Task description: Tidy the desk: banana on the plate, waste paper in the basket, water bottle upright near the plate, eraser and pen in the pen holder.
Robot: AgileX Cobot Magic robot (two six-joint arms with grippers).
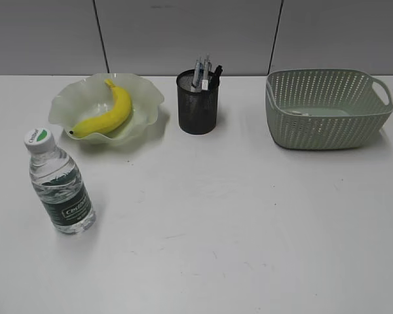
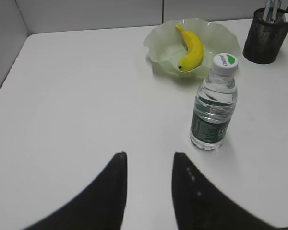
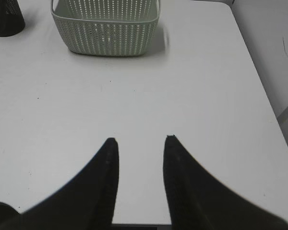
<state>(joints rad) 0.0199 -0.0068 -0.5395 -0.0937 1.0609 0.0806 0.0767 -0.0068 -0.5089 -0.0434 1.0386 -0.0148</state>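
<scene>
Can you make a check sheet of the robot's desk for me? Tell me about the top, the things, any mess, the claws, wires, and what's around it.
Surface: white desk, bare in front.
Banana: lying in the plate.
Bottle: upright, in front of the plate.
Pen holder: pens standing inside.
Basket: something pale inside, too unclear to name.
Clutter: nothing seen.
Left end effector: open, empty.
Right end effector: open, empty.
Cables: nothing seen.
Surroundings: grey wall panels behind.
</scene>
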